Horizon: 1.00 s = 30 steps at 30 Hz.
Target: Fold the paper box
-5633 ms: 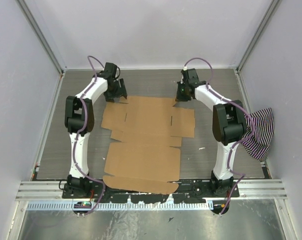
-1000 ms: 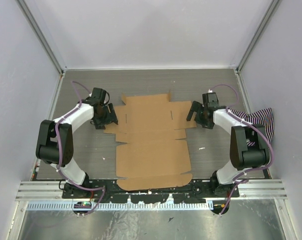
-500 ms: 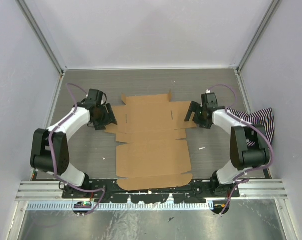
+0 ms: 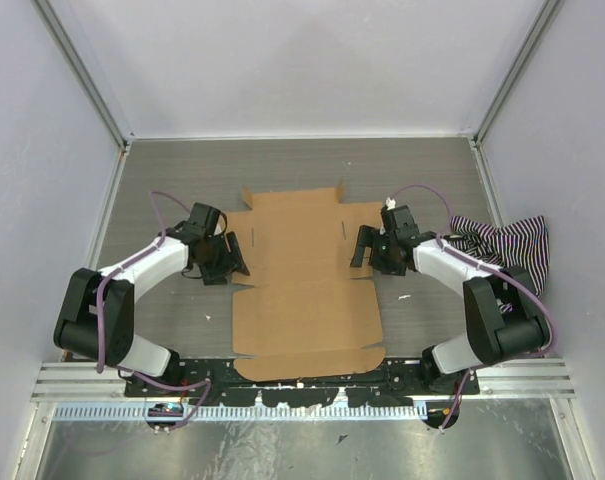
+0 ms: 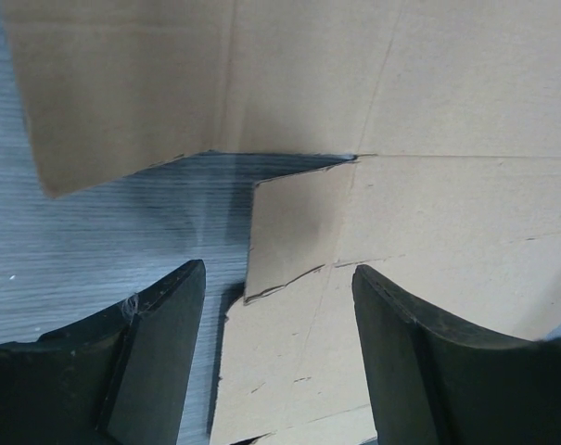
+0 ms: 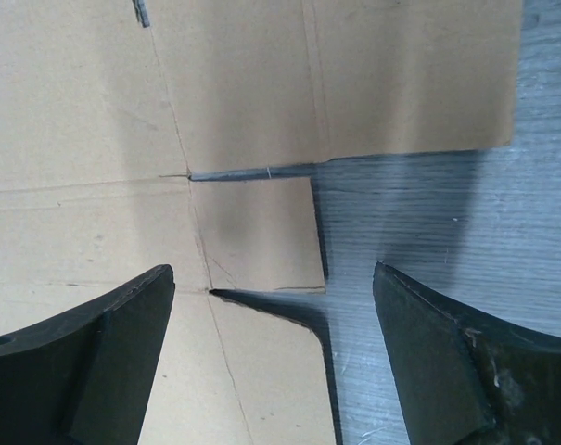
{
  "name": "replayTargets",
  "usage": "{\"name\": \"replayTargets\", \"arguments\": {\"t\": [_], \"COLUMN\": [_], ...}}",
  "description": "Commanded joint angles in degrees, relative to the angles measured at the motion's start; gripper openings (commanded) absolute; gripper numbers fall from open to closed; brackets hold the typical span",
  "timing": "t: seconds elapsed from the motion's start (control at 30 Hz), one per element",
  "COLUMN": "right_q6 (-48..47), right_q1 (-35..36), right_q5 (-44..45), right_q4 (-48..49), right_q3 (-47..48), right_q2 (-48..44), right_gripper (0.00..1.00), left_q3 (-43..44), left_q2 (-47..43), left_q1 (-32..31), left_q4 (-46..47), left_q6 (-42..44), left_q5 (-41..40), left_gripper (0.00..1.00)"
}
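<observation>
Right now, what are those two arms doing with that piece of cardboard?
Two robot arms are starting to fold a paper box, which lies on the table as an unfolded brown sheet. The left end effector is at the sheet's left edge and the right end effector is at its right edge. Both are open, and each is lined up on a small side tab. Two small flaps at the far corners are already raised. A striped cloth lies off to the right.

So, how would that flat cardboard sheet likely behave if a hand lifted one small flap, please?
The paper box is a thin sheet, so probably light and apt to slide. Its small flap would likely hinge at its crease.
</observation>
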Motion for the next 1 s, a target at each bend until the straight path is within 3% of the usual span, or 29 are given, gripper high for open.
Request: {"name": "replayTargets", "arguments": {"t": [0.0, 0.33, 0.97], "right_q6": [0.33, 0.35, 2.73], "right_q1": [0.71, 3.76, 7.42], "right_q5": [1.13, -1.32, -3.32], "right_q4": [4.71, 5.86, 1.78], "right_q3": [0.92, 2.9, 6.2], "right_q2": [2.56, 5.8, -1.8], "right_gripper": [0.93, 0.91, 0.9], "left_q3": [-0.17, 1.3, 5.82], "left_q2": [-0.01, 2.61, 3.25], "left_q1": [-0.9, -2.06, -5.04], "left_q4": [3.81, 5.13, 4.09], "left_q6": [-0.56, -0.56, -1.42], "left_q5": [1.36, 2.82, 3.4], "left_gripper": [0.71, 0.7, 0.7]}}
